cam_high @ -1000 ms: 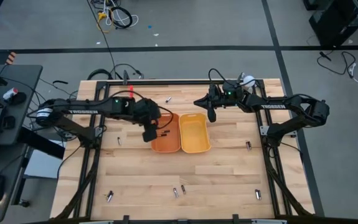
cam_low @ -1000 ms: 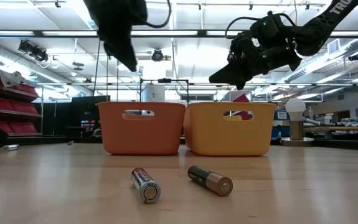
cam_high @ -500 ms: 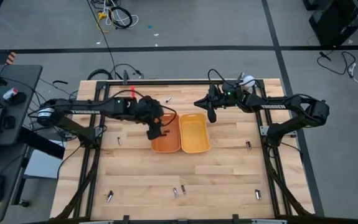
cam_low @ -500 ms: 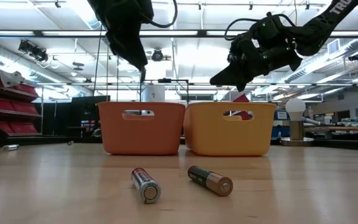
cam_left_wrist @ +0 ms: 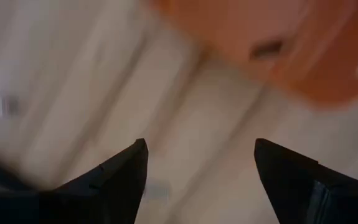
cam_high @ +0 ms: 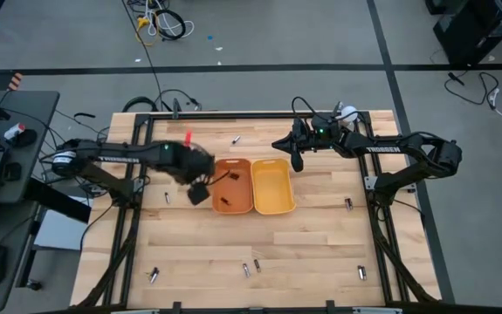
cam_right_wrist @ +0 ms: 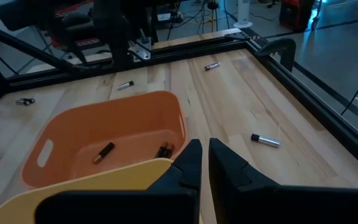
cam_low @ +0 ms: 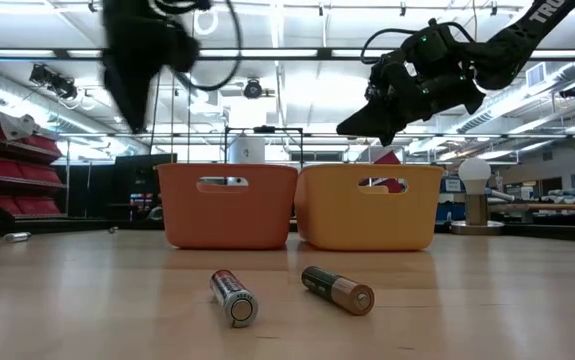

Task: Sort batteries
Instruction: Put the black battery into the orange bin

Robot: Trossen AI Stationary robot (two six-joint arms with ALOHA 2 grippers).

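Batteries [cam_right_wrist: 104, 152] lie in the orange plastic tray [cam_high: 232, 166]; I see left hand [cam_left_wrist: 200, 165] wide, right hand [cam_right_wrist: 205, 155] narrow.

White lettering reading TROSSEN runs along the left arm [cam_high: 111, 159]; the same word stands on the right arm [cam_high: 381, 149]; labels on the batteries [cam_low: 233, 297] cannot be read.

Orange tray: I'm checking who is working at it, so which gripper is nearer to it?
Left. The left gripper hangs just off the orange tray's outer side, fingers open. The right gripper waits past the yellow tray's far corner.
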